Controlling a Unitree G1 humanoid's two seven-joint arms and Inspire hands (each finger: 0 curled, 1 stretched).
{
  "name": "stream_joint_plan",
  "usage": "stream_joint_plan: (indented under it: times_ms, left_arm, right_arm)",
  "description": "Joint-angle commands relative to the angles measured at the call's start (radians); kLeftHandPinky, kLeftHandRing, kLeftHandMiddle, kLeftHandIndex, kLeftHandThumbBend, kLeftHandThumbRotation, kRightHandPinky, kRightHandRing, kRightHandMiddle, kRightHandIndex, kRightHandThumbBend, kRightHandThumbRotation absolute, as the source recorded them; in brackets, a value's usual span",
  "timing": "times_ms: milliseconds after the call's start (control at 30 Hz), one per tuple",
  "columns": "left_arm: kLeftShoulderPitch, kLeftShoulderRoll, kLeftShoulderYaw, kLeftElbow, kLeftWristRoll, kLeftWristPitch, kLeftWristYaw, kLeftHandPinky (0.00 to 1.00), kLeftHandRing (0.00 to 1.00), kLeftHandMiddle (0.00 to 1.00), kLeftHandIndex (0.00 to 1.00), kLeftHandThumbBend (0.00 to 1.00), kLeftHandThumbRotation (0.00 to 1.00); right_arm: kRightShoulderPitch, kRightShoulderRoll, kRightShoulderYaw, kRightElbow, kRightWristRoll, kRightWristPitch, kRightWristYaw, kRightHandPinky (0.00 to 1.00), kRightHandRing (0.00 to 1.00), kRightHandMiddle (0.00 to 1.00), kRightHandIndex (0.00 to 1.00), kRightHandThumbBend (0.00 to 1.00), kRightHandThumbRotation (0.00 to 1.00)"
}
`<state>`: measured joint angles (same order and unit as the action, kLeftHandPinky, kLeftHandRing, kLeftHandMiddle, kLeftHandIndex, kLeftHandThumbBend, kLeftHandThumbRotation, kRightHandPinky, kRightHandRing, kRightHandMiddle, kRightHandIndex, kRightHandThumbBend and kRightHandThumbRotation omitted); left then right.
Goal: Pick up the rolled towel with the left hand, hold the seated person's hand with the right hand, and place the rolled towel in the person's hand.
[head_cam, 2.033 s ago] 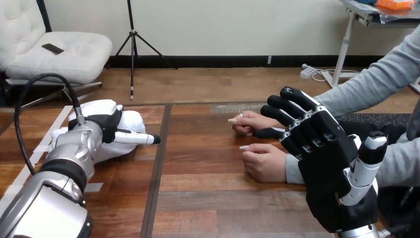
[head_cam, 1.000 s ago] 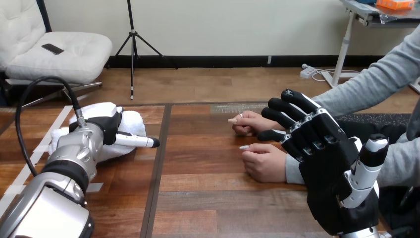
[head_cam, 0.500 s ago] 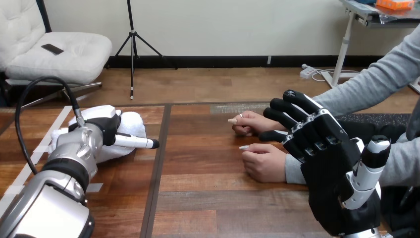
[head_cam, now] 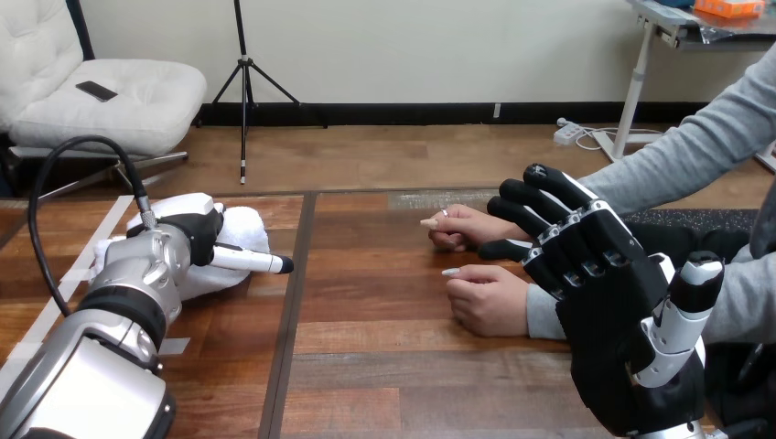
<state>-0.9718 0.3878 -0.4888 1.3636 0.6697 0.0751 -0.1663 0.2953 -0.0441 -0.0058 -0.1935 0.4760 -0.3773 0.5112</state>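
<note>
Left hand [head_cam: 189,240] rests on the rolled towel [head_cam: 242,224], hold unclear; well right of the towel, right hand [head_cam: 608,311] hovers beside the person's hands [head_cam: 490,302], fingers [head_cam: 554,183] partly bent, empty.

You had your left hand [head_cam: 188,240] lying over the rolled towel [head_cam: 245,224] at nine o'clock on the desk [head_cam: 384,366]. At four o'clock your right hand [head_cam: 604,302] stood raised, fingers [head_cam: 549,183] partly bent, beside the person's near hand [head_cam: 490,299].
</note>
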Motion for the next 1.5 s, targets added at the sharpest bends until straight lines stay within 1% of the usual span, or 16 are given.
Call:
stream_joint_plan:
  times_ms: [0,233,633,933,1033,1167,1367,1467]
  left_arm:
    - [-0.024,-0.007,0.008,-0.005,-0.01,0.013,-0.021,1.0,1.0,1.0,1.0,0.87,0.78]
    - [-0.021,-0.006,0.004,-0.004,-0.008,0.009,-0.024,1.0,1.0,1.0,1.0,0.87,0.78]
    - [-0.019,-0.007,0.001,-0.006,-0.007,0.007,-0.027,1.0,1.0,1.0,1.0,0.87,0.8]
    - [-0.023,-0.006,-0.006,-0.009,-0.001,0.001,-0.045,1.0,1.0,1.0,1.0,0.87,0.83]
    - [-0.026,-0.005,-0.008,-0.011,-0.001,-0.009,-0.061,1.0,1.0,1.0,1.0,0.86,0.85]
    - [-0.028,-0.002,-0.007,-0.017,-0.004,-0.03,-0.076,1.0,1.0,1.0,1.0,0.86,0.87]
    - [-0.021,0.005,0.007,-0.03,-0.019,-0.067,-0.078,1.0,1.0,1.0,1.0,0.87,0.89]
    - [-0.014,0.009,0.018,-0.038,-0.031,-0.087,-0.071,1.0,1.0,1.0,1.0,0.87,0.88]
  right_arm:
    - [-0.031,0.001,-0.007,-0.058,0.023,-0.021,0.007,0.65,0.81,0.8,0.79,0.9,1.0]
    - [-0.035,0.003,-0.009,-0.053,0.026,-0.026,0.013,0.65,0.81,0.8,0.79,0.9,1.0]
    - [-0.033,0.008,-0.007,-0.056,0.023,-0.026,0.004,0.65,0.8,0.79,0.79,0.9,1.0]
    - [-0.033,0.01,-0.004,-0.053,0.022,-0.032,0.007,0.65,0.8,0.79,0.79,0.9,1.0]
    - [-0.033,0.012,-0.005,-0.053,0.017,-0.037,0.004,0.65,0.8,0.79,0.79,0.9,1.0]
    - [-0.038,0.01,-0.009,-0.046,0.023,-0.042,0.01,0.65,0.8,0.79,0.79,0.9,1.0]
    - [-0.045,0.007,-0.015,-0.04,0.017,-0.051,0.006,0.62,0.79,0.78,0.78,0.89,1.0]
    - [-0.047,0.004,-0.018,-0.04,0.017,-0.05,0.005,0.61,0.79,0.78,0.78,0.9,1.0]
